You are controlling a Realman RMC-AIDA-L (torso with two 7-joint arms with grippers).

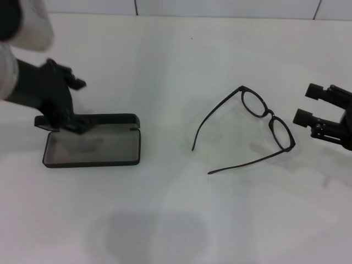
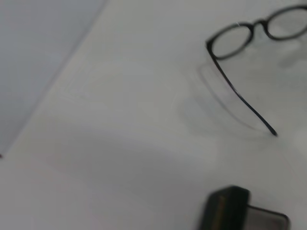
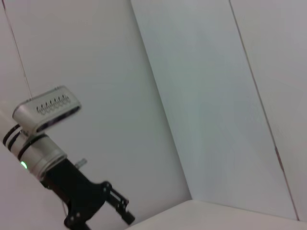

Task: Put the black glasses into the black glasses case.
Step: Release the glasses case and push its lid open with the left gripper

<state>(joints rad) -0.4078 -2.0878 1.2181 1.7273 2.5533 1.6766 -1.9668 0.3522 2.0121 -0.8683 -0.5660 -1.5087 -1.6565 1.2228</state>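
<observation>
The black glasses (image 1: 258,124) lie unfolded on the white table right of centre, lenses to the right and temple arms pointing left. They also show in the left wrist view (image 2: 240,40). The black glasses case (image 1: 93,147) lies open at the left, with its dark grey inside up and its lid (image 1: 104,119) at the back. A corner of the case shows in the left wrist view (image 2: 230,211). My left gripper (image 1: 81,107) is open at the case's back left corner, its lower finger well above the lid. My right gripper (image 1: 303,104) is open and empty, just right of the glasses.
The white table (image 1: 176,220) runs to a white wall (image 1: 220,6) at the back. The right wrist view shows only walls, a strip of the table and my left arm (image 3: 86,199) far off.
</observation>
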